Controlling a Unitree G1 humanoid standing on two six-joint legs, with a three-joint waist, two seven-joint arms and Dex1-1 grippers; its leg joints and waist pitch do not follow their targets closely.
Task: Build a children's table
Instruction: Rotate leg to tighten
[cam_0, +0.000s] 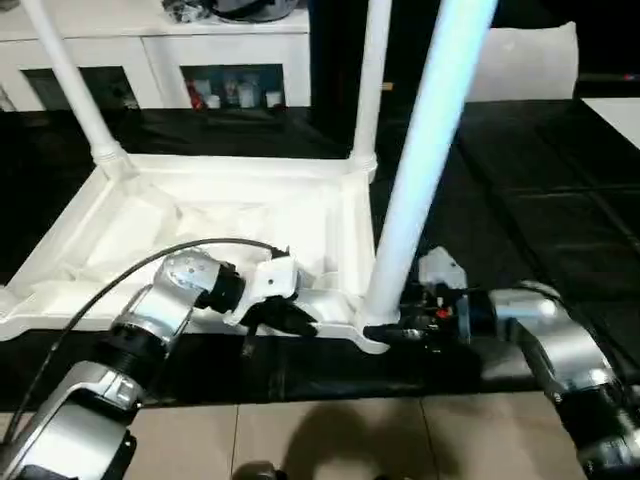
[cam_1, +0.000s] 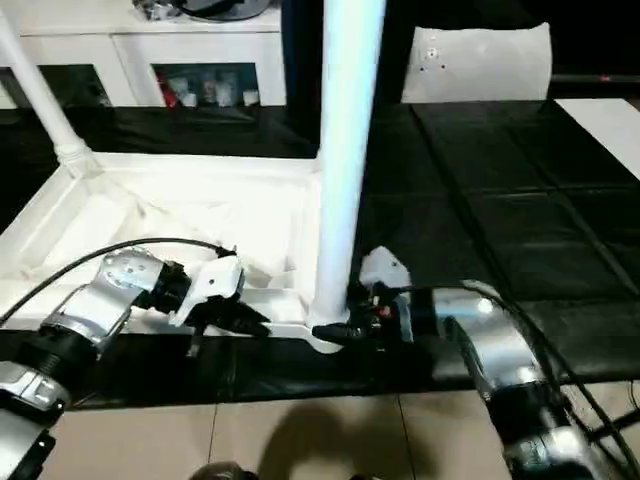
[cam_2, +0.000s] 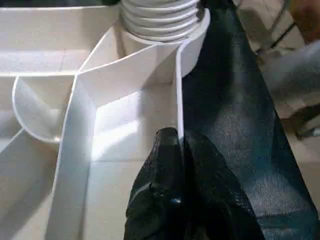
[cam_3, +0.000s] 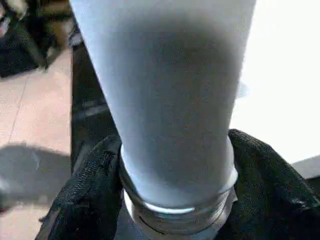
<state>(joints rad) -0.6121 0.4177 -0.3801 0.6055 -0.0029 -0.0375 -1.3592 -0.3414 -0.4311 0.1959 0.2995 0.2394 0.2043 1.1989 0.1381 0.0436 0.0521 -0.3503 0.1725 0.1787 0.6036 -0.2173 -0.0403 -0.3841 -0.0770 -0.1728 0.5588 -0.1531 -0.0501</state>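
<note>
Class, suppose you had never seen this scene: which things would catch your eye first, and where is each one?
First, the tall white leg rising from the near corner socket of the upturned table top, with the right gripper closed around its base. Next, the left gripper pinching the top's near rim beside it. Two more legs stand in the far corners.

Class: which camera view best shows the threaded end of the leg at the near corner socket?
The left wrist view: the leg's threads sit clearly in the corner socket. The right wrist view shows the leg's base between the right hand's fingers. The eye views show the whole leg, threads hidden.
</note>
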